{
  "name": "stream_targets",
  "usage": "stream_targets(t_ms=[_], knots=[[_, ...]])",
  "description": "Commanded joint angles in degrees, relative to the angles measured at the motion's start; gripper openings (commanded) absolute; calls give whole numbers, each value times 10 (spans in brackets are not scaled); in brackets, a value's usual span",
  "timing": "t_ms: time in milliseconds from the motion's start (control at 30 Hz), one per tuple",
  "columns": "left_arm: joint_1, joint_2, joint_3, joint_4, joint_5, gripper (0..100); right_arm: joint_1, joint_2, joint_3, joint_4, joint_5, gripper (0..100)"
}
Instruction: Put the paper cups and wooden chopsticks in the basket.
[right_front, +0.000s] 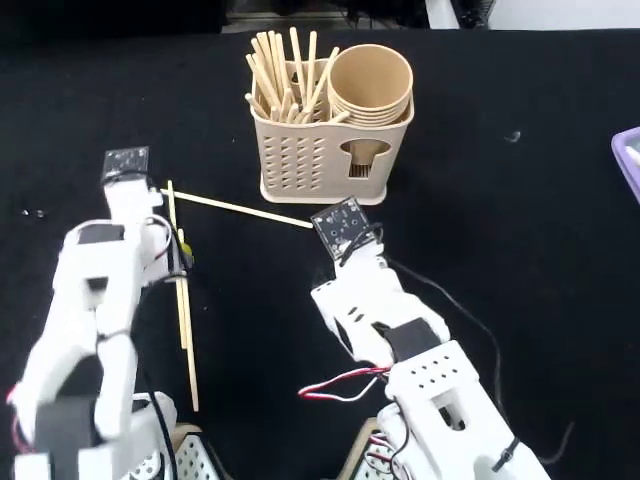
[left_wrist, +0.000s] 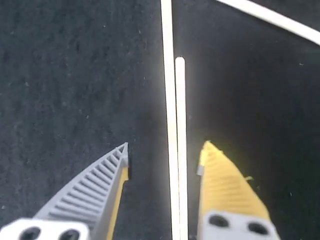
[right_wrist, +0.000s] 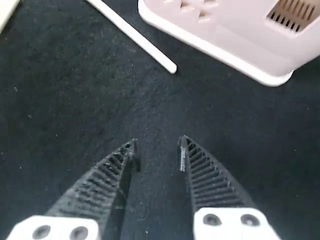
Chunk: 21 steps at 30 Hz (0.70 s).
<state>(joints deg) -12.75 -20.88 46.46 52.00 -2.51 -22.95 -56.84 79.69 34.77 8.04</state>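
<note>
Basket: the slotted basket (right_front: 320, 160) stands upright at the far middle of the black desk (right_front: 500, 250). A stack of paper cups (right_front: 370, 85) sits in its right compartment and a bundle of chopsticks (right_front: 285, 70) in its left.
Loose pair: two wooden chopsticks (right_front: 183, 310) lie side by side on the desk beside the left arm, running lengthwise toward the near edge.
Diagonal chopstick: a third stick (right_front: 240, 209) lies slantwise from the top of the pair to just ahead of the right arm's wrist, in front of the basket.
Left gripper (left_wrist: 166, 146): fingers apart, low over the desk and straddling the pair (left_wrist: 180, 100). The sticks sit closer to the yellow finger (left_wrist: 225, 185) than to the grey one (left_wrist: 95, 185); contact cannot be told.
Right gripper (right_wrist: 157, 143): fingers (right_wrist: 100, 190) apart with only desk between them. The diagonal stick's end (right_wrist: 135, 40) lies ahead of the tips and apart from them.
Room: desk surface separates the right fingertips from the basket's base (right_wrist: 225, 35).
Edge: a purple object (right_front: 628, 160) sits at the desk's right edge, well apart from both arms.
</note>
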Motion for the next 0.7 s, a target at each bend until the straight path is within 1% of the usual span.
stream_targets(t_ms=[0,300,500,667], knots=[[16,103,-102,3,-5,214,-7,-20,4,-33,7,128],[20,254,-169,1,-6,209,-7,-20,5,-37,7,128],[19,290,-181,4,-4,201,-7,-20,5,-38,7,128],[21,290,-175,5,-5,59,-7,-20,5,-38,7,128]])
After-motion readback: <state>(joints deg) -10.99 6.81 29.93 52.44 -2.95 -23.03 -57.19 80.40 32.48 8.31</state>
